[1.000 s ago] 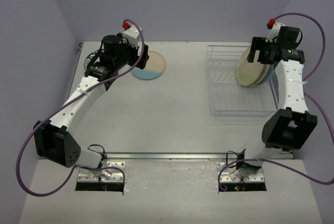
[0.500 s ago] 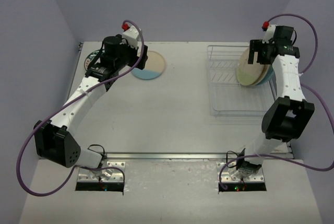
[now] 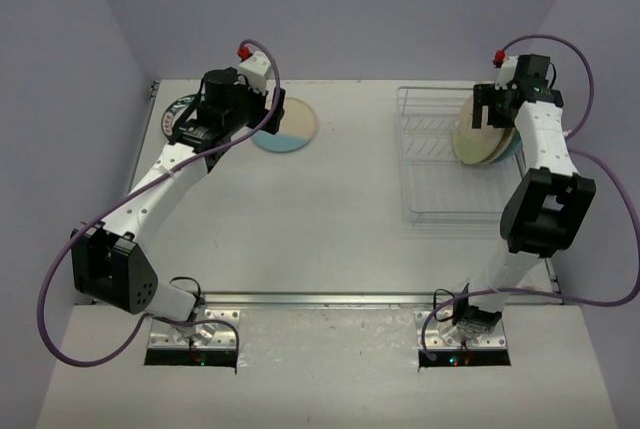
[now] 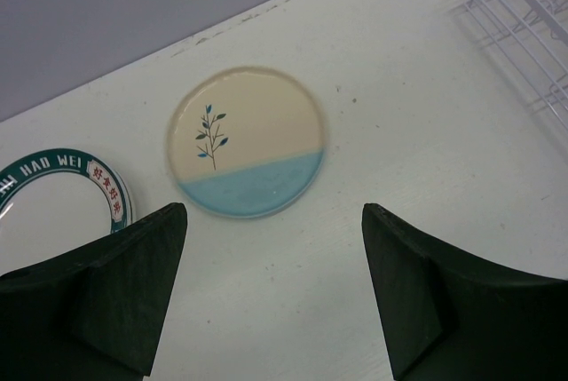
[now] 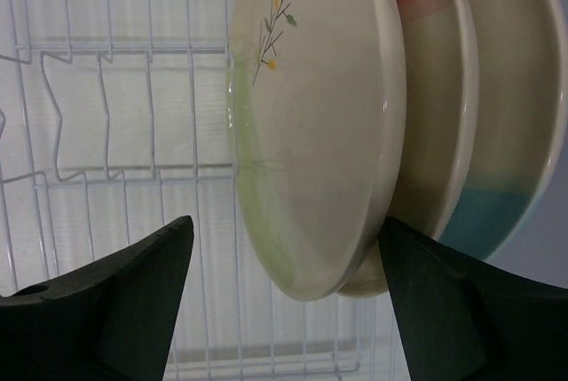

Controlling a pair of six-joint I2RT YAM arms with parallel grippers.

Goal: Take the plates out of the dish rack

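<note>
The dish rack (image 3: 440,164) stands at the right of the table, its wire rails also in the right wrist view (image 5: 106,132). Three plates stand upright in it: a cream plate (image 5: 311,123) with a green edge in front, a pinkish plate (image 5: 435,97) behind it, and a cream and light blue plate (image 5: 515,106) at the back. My right gripper (image 5: 284,292) is open, its jaws on either side of the cream plate's near edge. A cream and blue plate (image 4: 247,141) and a green-rimmed plate (image 4: 53,208) lie flat at the far left. My left gripper (image 4: 273,297) is open above the table near them.
The purple back wall (image 3: 330,9) runs just behind the plates and the rack. The rack's corner shows at the top right of the left wrist view (image 4: 528,17). Purple cables (image 3: 600,159) loop beside the right arm.
My right gripper has moved down over the rack toward the standing plates. My left arm has barely moved above the two flat plates.
</note>
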